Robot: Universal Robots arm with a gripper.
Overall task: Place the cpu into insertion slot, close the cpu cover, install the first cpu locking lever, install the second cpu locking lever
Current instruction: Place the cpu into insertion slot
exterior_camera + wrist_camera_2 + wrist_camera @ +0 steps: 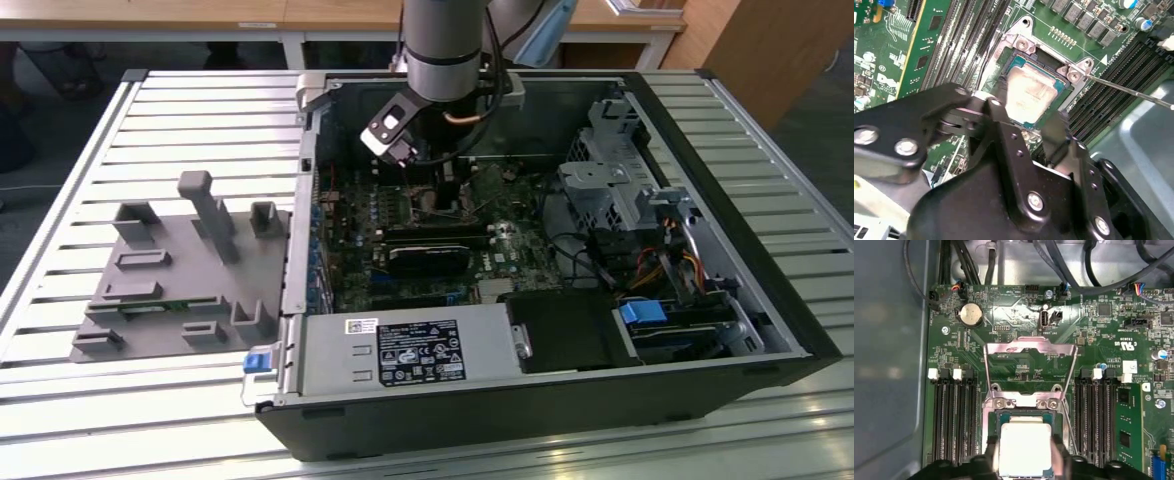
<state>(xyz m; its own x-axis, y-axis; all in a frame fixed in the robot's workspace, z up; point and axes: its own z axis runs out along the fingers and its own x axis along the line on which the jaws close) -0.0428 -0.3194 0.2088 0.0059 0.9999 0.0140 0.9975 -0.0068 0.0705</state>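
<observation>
In the exterior view the gripper (447, 192) reaches down into the open computer case (534, 410), close over the motherboard (387, 215). In the second wrist view the jaws are open around the cpu (1029, 95), one finger at each of two opposite edges. The cpu lies at the insertion slot (1018, 61); I cannot tell if it is fully seated. A locking lever (1129, 92) stands free just beside the slot. In the first wrist view the cpu cover (1029, 346) is folded up, away from the slot. I judge the risk is a tilted or shifted chip. An uneven grip could bend the socket contacts, and the cover would then not close flat.
</observation>
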